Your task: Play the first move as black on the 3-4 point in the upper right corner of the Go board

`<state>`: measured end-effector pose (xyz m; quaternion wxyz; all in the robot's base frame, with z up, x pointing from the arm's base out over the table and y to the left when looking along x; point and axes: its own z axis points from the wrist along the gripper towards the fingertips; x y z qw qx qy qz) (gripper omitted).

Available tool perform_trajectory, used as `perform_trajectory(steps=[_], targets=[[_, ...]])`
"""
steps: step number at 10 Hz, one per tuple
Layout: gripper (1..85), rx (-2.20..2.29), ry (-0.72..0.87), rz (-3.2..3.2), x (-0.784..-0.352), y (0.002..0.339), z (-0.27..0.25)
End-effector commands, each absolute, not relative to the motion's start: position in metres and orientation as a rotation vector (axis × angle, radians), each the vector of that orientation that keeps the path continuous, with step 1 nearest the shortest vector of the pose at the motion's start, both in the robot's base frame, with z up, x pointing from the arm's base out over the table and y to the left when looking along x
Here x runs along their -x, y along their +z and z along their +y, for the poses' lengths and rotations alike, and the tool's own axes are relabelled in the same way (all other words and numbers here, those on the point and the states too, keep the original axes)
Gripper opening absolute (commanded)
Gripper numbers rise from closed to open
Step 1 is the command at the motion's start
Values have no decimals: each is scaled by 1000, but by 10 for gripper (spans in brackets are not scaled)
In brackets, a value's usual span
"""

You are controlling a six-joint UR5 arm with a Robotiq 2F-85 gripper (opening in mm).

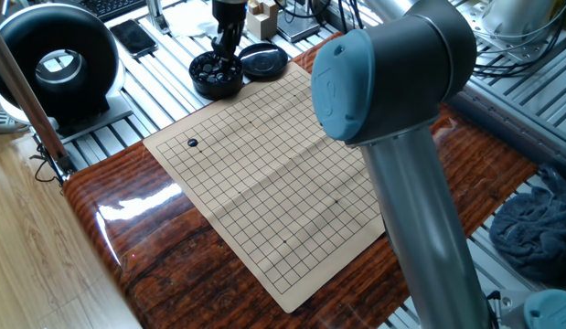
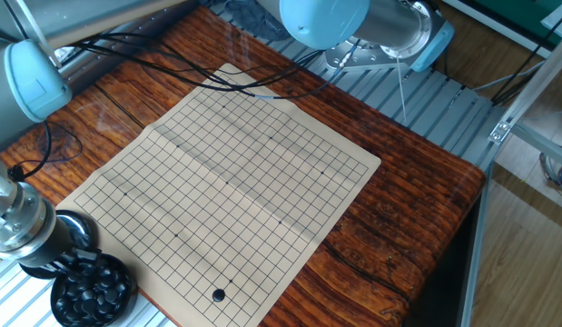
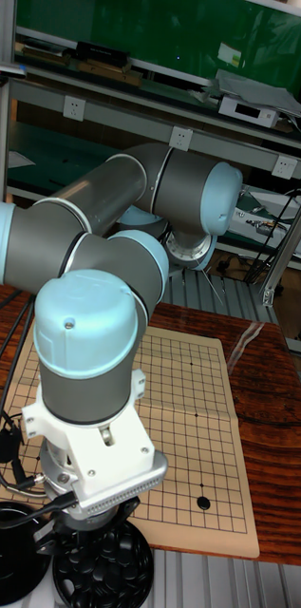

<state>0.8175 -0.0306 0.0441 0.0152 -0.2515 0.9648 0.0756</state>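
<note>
Here the jaws (grip unclear) dip into the round bowl of glossy stones.

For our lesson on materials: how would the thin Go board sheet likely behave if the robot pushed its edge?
The Go board looks thin and has a fold crease, so it probably flexes rather than staying stiff. Lying flat on the glossy wooden table, it may slide easily. The black stone would likely shift with it.

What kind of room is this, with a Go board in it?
Probably a robotics lab: a robot arm reaches over the Go board, cables trail across the table, and wall shelves hold equipment.
</note>
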Motion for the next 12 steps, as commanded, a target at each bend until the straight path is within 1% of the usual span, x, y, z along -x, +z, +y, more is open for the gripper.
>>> perform_trajectory(steps=[1,5,8,12], targets=[[203,796,236,2993,-819,43,-32],[217,799,245,3000,-817,40,-33],[217,774,306,3015,-811,40,-26],[217,783,308,3013,-811,38,-26]])
